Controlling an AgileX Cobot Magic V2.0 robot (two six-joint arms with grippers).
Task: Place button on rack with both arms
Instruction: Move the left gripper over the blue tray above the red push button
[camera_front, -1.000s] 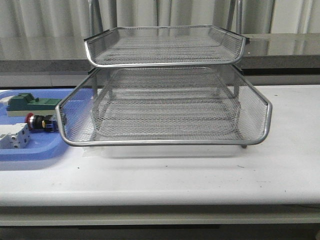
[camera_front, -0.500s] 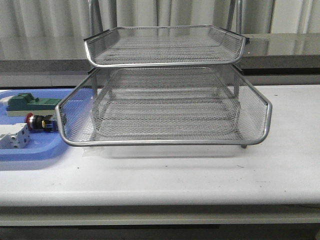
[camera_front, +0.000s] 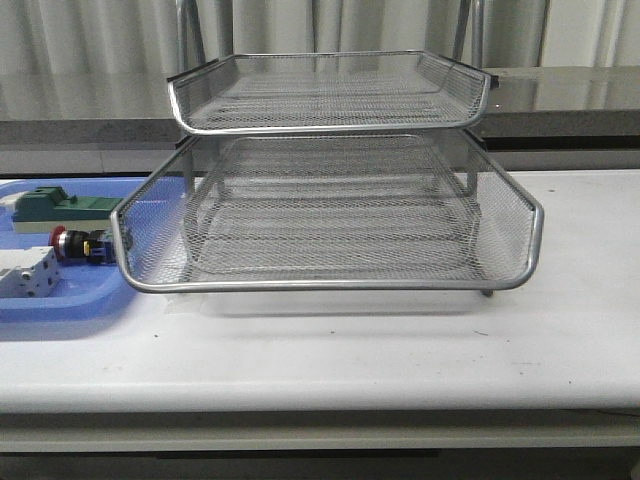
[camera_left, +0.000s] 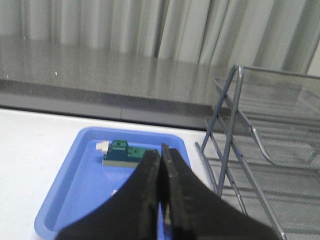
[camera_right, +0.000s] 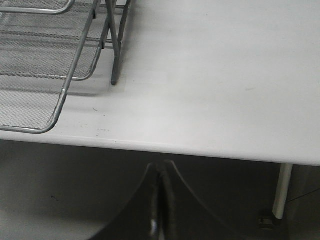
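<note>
Button (camera_front: 78, 243): lies in blue tray (camera_front: 60, 305), at 9 o'clock of rack (camera_front: 330, 283). Left gripper (camera_left: 161, 200): jaws closed, empty. Right gripper (camera_right: 159, 200): jaws closed, empty.

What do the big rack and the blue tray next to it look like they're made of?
The rack looks like bare silver metal: see-through woven mesh walls with shiny rod rims and thin legs. The blue tray is probably moulded plastic: one uniform colour, smooth soft sheen, rounded raised lip.

Lab bench — white table (camera_front: 400, 350), grey curtains (camera_front: 330, 25)
</note>
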